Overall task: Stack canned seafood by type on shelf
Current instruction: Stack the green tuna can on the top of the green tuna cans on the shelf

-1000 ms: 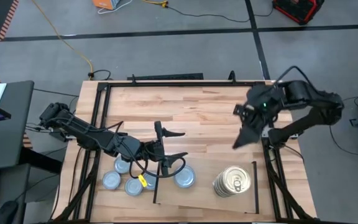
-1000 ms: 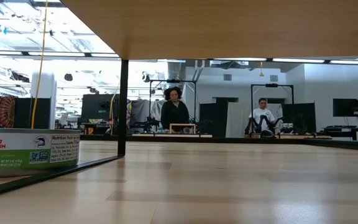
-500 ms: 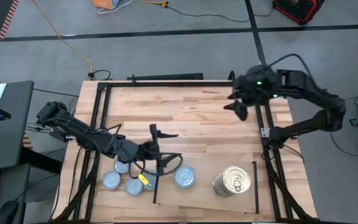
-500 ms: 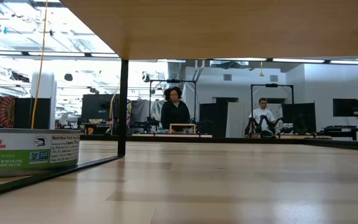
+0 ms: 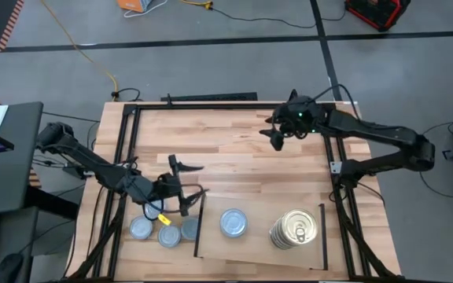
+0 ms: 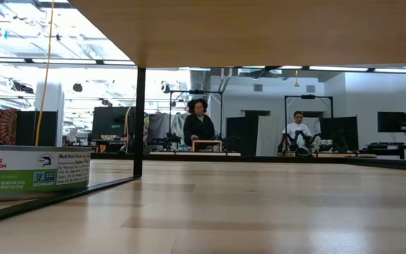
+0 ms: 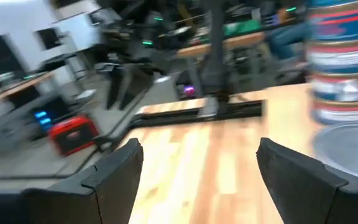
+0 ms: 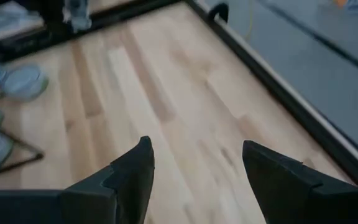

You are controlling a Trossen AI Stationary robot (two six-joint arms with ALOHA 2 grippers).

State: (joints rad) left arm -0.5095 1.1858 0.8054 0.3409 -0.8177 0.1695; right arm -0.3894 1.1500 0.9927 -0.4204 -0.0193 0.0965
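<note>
Both empty with fingers apart, the left gripper (image 5: 185, 178) hovers beside the silvery-blue tins (image 5: 163, 229) while the right gripper (image 5: 274, 132) hangs over the far tabletop (image 5: 234, 141).

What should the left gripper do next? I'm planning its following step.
Probably lower the open, empty left gripper onto one of the loose silvery-blue tins beside the shelf; one such tin and a gold-lidded stack already sit there.

Red case (image 5: 377, 12), yellow cable (image 5: 93, 56) on floor; two people (image 6: 198, 125) beyond table.
</note>
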